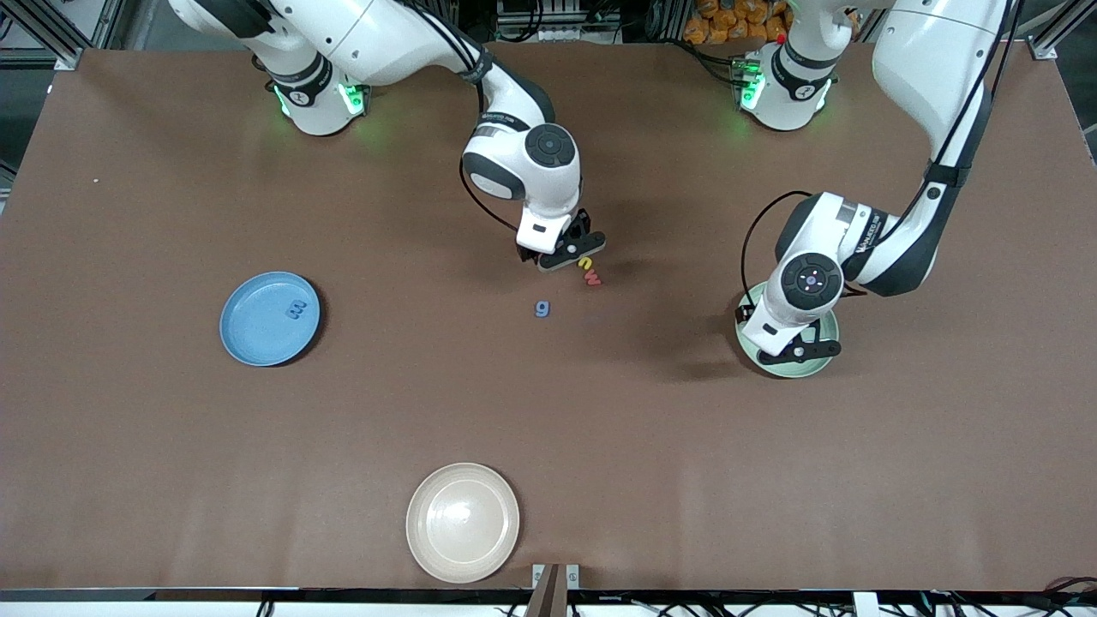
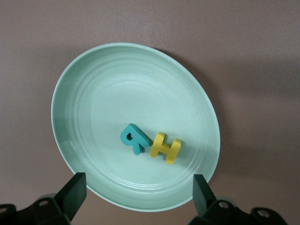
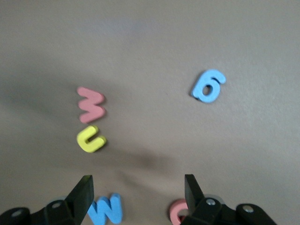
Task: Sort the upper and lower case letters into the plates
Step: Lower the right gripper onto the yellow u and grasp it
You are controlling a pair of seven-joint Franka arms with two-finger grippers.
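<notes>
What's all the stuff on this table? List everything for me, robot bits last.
Blue plate: one, toward the right arm's end; holds one blue letter.
Mint plate: one, toward the left arm's end; holds a teal R and a yellow H.
Cream plate: one, nearest the front camera.
Loose letters mid-table: blue g; red w; yellow u; a blue w and a red one, partly hidden.
Left tool: open, over the mint plate.
Right tool: open, over the loose letters.
</notes>
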